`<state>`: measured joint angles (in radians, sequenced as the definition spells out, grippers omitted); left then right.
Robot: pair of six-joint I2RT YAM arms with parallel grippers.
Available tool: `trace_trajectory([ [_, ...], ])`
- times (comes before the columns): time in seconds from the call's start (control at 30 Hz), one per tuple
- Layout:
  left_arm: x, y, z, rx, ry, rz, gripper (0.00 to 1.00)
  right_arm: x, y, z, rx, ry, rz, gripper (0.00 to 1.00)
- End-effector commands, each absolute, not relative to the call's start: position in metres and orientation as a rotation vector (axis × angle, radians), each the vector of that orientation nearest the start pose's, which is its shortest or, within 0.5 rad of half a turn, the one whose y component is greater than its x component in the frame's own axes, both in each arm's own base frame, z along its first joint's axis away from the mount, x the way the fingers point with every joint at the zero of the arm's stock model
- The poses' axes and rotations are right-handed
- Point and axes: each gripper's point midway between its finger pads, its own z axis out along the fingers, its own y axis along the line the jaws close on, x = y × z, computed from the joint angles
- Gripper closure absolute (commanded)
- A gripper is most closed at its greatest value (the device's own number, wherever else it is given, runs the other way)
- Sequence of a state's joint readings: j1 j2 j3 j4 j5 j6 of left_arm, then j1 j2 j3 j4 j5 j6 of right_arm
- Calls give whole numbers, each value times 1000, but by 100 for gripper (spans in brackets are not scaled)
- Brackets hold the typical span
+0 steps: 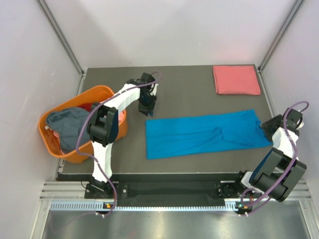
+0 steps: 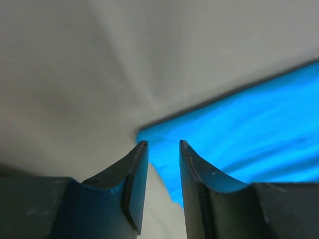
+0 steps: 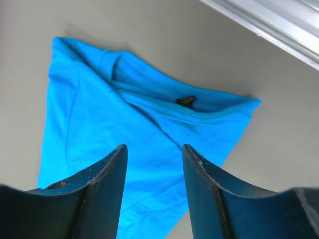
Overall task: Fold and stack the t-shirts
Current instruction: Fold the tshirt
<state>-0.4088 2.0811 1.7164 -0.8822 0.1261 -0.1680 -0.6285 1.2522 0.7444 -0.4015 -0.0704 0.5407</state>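
A bright blue t-shirt lies on the dark table as a long strip folded lengthwise, its collar end at the right. It also shows in the left wrist view and the right wrist view. A folded salmon-pink t-shirt lies at the far right corner. A grey-blue t-shirt sits in the orange basket. My left gripper is open and empty above the strip's far left corner; it also shows in its own view. My right gripper is open and empty over the collar end; it also shows in its own view.
The orange plastic basket stands at the table's left edge with a bit of pink cloth under the grey-blue shirt. Metal frame posts and white walls close in the table on three sides.
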Motion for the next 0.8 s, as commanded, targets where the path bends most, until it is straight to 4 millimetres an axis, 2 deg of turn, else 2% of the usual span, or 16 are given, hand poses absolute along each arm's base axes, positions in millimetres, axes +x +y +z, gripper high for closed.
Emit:
trace_trajectory([
  [0.0, 388, -178, 49, 440, 2884, -131, 63, 288, -153, 98, 1233, 2056, 117, 51],
  [0.23, 388, -175, 32, 508, 2902, -110, 61, 296, -147, 101, 1207, 2038, 177, 50],
  [0.4, 387, -171, 24, 520, 2921, -75, 63, 298, -147, 103, 1201, 2045, 186, 50],
  [0.5, 388, -173, 26, 509, 2913, -84, 72, 299, -147, 105, 1196, 2036, 181, 50],
  [0.6, 389, -175, 25, 495, 2912, -105, 99, 302, -144, 108, 1196, 2030, 190, 50],
  [0.73, 388, -172, 19, 480, 2922, -78, 100, 308, -136, 112, 1166, 2042, 198, 50],
  [0.77, 390, -165, 19, 466, 2917, -12, 100, 310, -134, 111, 1158, 2051, 198, 50],
])
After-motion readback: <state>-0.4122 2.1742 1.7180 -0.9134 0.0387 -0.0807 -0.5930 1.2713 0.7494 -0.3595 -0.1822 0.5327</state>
